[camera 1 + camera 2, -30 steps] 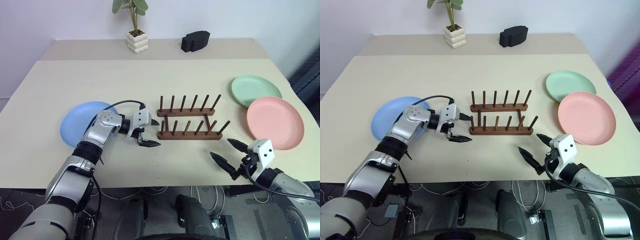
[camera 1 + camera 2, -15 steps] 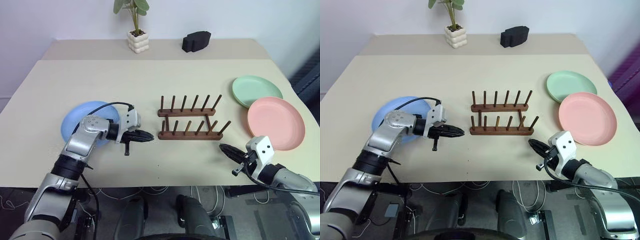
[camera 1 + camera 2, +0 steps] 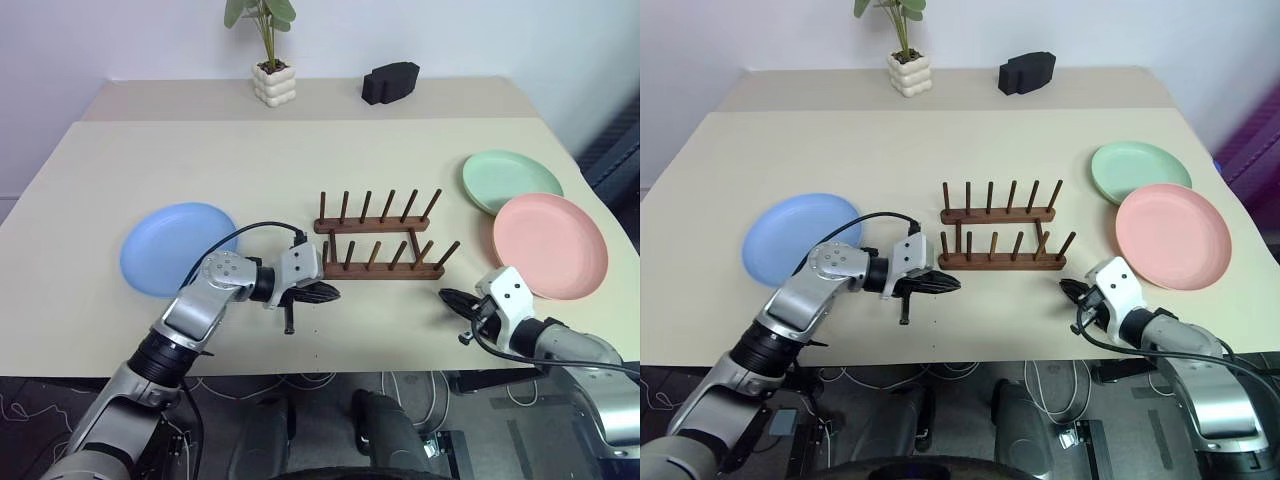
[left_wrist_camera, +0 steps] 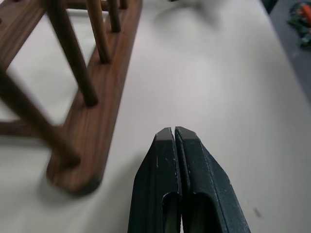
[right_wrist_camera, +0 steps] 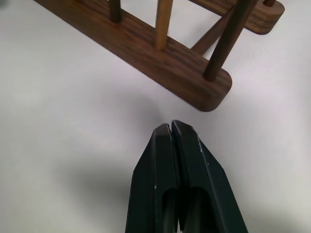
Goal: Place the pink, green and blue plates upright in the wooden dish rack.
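The wooden dish rack (image 3: pixel 378 247) stands empty at the table's middle, its pegs upright. The blue plate (image 3: pixel 176 247) lies flat at the left. At the right the green plate (image 3: pixel 511 178) lies partly under the pink plate (image 3: pixel 550 245). My left gripper (image 3: pixel 334 293) is shut on nothing, its tips just in front of the rack's left end (image 4: pixel 77 171). My right gripper (image 3: pixel 446 297) is also shut and empty, low over the table a little in front of the rack's right end (image 5: pixel 209 92), left of the pink plate.
A potted plant in a white pot (image 3: pixel 274 82) and a black block (image 3: pixel 390 80) stand at the table's far edge. The table's front edge (image 3: pixel 320 372) runs just below both grippers. Bare tabletop lies behind the rack.
Both grippers have shut from open. My left gripper swung back, then came right to the rack's left end, clearing the blue plate. My right gripper edged toward the rack's right end.
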`<action>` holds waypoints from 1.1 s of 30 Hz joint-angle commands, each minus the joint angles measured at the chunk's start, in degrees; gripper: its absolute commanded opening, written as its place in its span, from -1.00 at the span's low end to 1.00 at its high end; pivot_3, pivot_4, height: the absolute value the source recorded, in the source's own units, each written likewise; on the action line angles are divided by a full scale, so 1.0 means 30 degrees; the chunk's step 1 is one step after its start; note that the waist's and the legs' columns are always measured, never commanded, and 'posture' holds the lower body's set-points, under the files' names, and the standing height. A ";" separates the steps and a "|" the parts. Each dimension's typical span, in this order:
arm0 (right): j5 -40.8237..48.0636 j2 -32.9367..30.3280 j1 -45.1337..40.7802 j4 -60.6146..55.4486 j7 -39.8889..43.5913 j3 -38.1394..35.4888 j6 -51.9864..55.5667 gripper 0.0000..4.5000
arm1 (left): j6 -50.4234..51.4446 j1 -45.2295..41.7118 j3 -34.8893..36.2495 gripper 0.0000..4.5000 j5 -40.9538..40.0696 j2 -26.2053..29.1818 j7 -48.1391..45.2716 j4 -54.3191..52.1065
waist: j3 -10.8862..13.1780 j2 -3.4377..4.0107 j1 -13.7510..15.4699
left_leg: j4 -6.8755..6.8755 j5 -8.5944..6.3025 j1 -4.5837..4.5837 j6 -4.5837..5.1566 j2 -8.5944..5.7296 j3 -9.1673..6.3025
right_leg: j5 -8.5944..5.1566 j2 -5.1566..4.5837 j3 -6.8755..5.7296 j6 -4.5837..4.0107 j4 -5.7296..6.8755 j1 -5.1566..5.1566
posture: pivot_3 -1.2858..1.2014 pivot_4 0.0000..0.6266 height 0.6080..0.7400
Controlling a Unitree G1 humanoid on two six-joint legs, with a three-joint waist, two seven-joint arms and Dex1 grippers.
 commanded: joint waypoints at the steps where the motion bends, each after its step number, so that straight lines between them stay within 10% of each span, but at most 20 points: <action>1: -0.0662 0.0046 -0.0904 0.0582 -0.0230 0.0496 -0.0250 -1.00 | -0.0526 -0.0002 0.0180 -0.98 0.0335 -0.0198 0.0814 0.0129 | 0.0000 0.0001 -0.0014 | -0.0001 0.0000 0.0001 0.0000 0.0002 -0.0001 | 0.0001 0.0003 0.0000 -0.0001 0.0001 0.0000 | 0.03 -0.52 0.94; 33: -0.3732 0.1213 -0.5531 0.5202 -0.1294 0.2019 -0.3464 -1.00 | -0.4597 -0.0844 0.0996 -0.98 0.2464 -0.2248 0.5866 0.5244 | -0.0005 0.0005 0.0001 | 0.0041 0.0000 0.0026 0.0001 -0.0013 0.0005 | 0.0012 -0.0002 0.0005 0.0005 0.0034 0.0026 | 0.03 -0.52 0.94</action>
